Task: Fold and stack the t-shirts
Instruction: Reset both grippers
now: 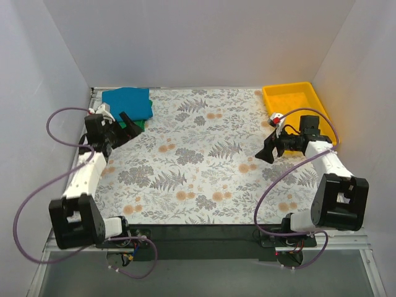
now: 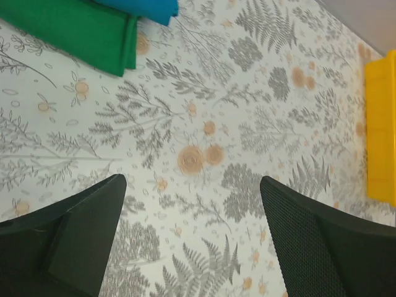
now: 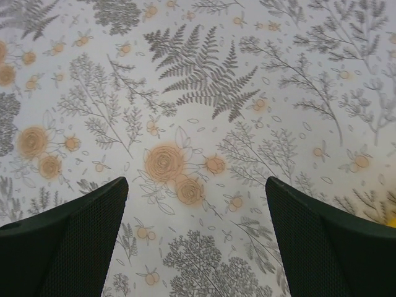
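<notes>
1. A fern-and-flower patterned worktop [image 1: 204, 161] is lying between plain white walls [image 1: 198, 43].
2. The folded teal-blue cotton t-shirt [image 1: 129, 103] is resting on the folded bright green cotton t-shirt [image 2: 74, 31] in the far left corner.
3. The left gripper [image 2: 193, 185] is hovering just beside them, jaws apart, empty.
4. The right gripper [image 3: 197, 185] is hanging near the yellow plastic tray [image 1: 294, 102] in the far right corner, jaws apart, empty.

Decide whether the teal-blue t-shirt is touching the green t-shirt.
Touching. The left wrist view shows the folded teal-blue t-shirt lying on the green t-shirt, their edges overlapping with no gap.
</notes>
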You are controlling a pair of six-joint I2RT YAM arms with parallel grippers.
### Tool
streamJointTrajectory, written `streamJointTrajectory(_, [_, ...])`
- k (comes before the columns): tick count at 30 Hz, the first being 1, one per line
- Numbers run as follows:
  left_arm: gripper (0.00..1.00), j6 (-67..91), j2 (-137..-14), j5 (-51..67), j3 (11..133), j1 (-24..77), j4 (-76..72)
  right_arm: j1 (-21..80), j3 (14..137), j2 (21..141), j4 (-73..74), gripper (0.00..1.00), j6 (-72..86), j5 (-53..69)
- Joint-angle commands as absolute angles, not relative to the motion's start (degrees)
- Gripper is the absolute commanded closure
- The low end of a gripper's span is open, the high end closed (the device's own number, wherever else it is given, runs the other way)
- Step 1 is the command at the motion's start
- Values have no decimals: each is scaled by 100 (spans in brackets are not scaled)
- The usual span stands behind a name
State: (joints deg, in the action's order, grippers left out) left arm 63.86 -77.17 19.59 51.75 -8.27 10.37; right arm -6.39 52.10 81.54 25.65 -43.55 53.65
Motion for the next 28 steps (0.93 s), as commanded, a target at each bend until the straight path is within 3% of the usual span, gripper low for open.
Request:
streamJointTrajectory(1, [10, 5856, -5990, 2304, 4809, -774, 1255, -642, 5318, 7491, 2234, 2, -4106, 4362])
streamJointTrajectory(7, [9, 5809, -4765, 1732, 4061, -703, 1432, -685, 4923, 6235, 1382, 2, -3272, 1937])
streamJointTrajectory(12, [9, 5889, -4387, 1916, 3692, -651, 1398, -835, 4334, 5169, 301, 2, -1505, -239])
streamJointTrajectory(15, [9, 5924, -4149, 1872, 3463, -589, 1336, -826, 4324, 4870, 508, 2, -1073, -815])
streamJointTrajectory(28, [9, 5889, -3990, 1723, 3401, -387, 1380, -835, 4069, 4614, 624, 2, -939, -800])
